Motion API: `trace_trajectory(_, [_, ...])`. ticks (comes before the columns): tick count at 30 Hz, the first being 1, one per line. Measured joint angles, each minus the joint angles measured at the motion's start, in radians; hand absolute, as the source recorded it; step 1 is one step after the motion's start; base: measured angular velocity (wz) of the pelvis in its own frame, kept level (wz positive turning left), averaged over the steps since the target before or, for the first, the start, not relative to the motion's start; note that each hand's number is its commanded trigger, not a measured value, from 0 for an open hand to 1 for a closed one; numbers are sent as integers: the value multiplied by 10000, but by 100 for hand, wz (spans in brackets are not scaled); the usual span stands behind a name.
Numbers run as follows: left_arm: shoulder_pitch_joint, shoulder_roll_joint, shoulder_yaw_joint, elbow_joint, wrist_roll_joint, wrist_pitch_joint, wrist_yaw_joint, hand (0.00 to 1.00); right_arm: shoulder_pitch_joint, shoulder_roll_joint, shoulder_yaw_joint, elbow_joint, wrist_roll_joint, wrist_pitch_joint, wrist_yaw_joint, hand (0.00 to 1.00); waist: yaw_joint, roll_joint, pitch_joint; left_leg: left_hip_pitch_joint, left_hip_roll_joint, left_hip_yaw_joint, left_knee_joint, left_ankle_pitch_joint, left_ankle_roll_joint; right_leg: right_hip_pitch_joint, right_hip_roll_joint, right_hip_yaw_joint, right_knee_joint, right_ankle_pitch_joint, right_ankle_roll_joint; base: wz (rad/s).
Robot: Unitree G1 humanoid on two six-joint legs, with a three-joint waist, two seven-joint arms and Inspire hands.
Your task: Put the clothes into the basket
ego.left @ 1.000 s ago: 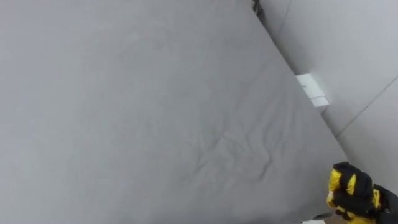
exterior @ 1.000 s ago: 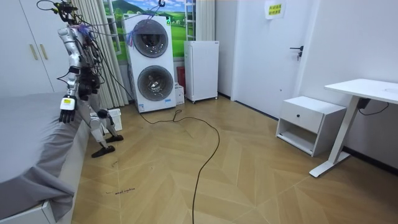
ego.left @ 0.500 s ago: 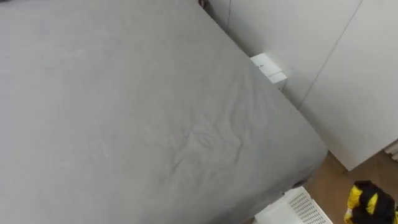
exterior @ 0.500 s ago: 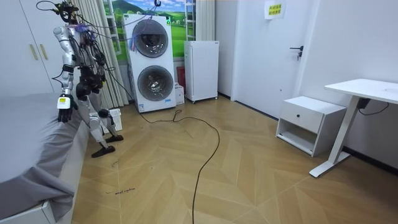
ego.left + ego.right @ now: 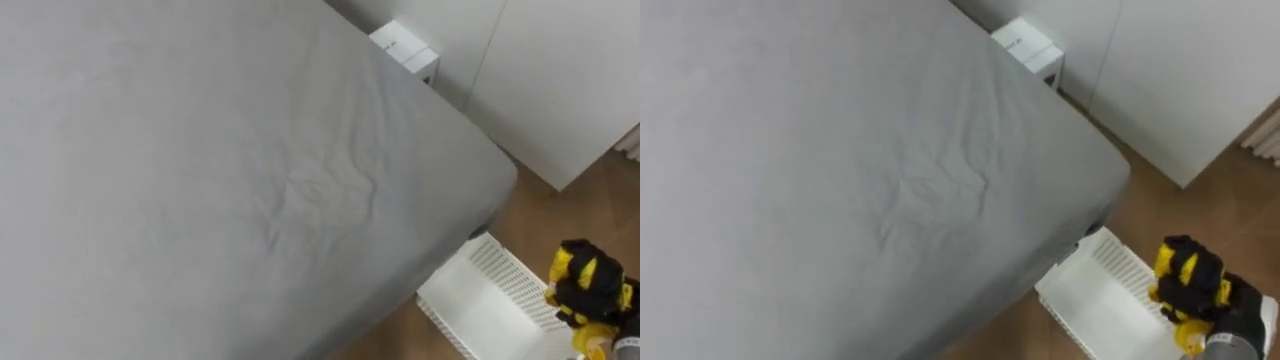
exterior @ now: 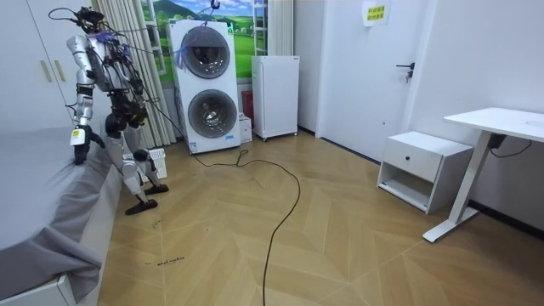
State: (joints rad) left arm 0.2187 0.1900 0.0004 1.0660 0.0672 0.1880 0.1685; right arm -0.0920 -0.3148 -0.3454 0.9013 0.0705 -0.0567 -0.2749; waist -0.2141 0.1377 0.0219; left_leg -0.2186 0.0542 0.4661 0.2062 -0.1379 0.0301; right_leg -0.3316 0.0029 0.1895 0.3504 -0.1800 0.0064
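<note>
Clothes: black-and-yellow bundled clothes, at right rim of white slatted plastic basket beside grey-sheeted bed.
Right robot hand: closed on clothes, holding them.
Left robot hand: by bed, I cannot tell.

I look down on a bed under a grey sheet, which is faintly creased near the middle. The bed's rounded corner stands over a wooden floor. A small white box sits just beside the bed's far edge, near white wardrobe doors. In the room view I see a stacked washer and dryer with a white cabinet beside it. Further right are a shut door, a white nightstand and a white desk.
</note>
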Motion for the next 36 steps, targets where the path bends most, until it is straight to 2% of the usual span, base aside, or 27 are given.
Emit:
trace_trajectory(1, [-128, 1, -54, 152, 0, -20, 29, 0, -96, -37, 0, 109, 10, -47, -66, 100, 1, 33, 18, -85, -7, 1, 12, 8, 12, -107, -4, 0, 63, -1, 2, -9])
trace_trajectory(2, [-406, 1, -140, 435, -115, -43, 149, 0, -208, -116, -1, 373, 28, -175, -183, 8, 1, 62, 24, -243, -78, -2, 28, 28, 24, -344, -16, 3, 224, -42, 14, 0])
trace_trajectory(3, [-563, 0, -233, 582, -306, -58, 233, 0, -241, -133, 0, 447, 47, -177, -327, 0, 23, 72, 33, -368, -104, 1, 42, 39, 28, -529, -29, 11, 371, -103, 16, 0])
trace_trajectory(9, [-842, 3, -702, 588, -844, -107, 507, 0, -535, -474, 112, 1139, 460, -191, -735, 0, 228, 297, 30, -979, -88, -38, 206, 49, 39, -1077, -35, -16, 532, -129, -7, 3])
trace_trajectory(14, [-942, 22, -1054, 570, -1737, -245, 724, 0, -809, -537, 116, 1286, 799, -252, -1030, 0, 233, 340, 35, -1259, -115, -68, 244, 74, 70, -1383, -74, -76, 646, -150, 3, 2])
trace_trajectory(23, [-1121, 38, -1113, 571, -1740, -400, 780, 0, -1158, -832, 89, 1473, 798, -844, -1116, 0, 214, 291, 68, -1349, -140, -176, 262, 136, 156, -1199, -205, -387, 368, -193, 61, 11])
trace_trajectory(28, [-1166, 145, -1135, 571, -1737, -645, 780, 0, -1150, -884, 124, 1551, 1294, -872, -1151, 0, 275, 196, 136, -1350, -140, -371, 261, 142, 161, -1114, -223, -555, 243, -191, 61, 11])
trace_trajectory(32, [-1166, 205, -1224, 555, -1735, -665, 780, 0, -1094, -926, 381, 1570, 1676, -875, -1160, 0, 264, 199, 134, -1347, -145, -504, 233, 142, 159, -976, -278, -780, 82, -165, 41, 10])
trace_trajectory(36, [-1157, 231, -1218, 551, -1729, -841, 781, 0, -831, -931, 394, 1572, 1791, -957, -1152, 0, 269, 177, 130, -1286, -161, -590, 230, 144, 158, -847, -361, -1075, 103, -159, 21, 20])
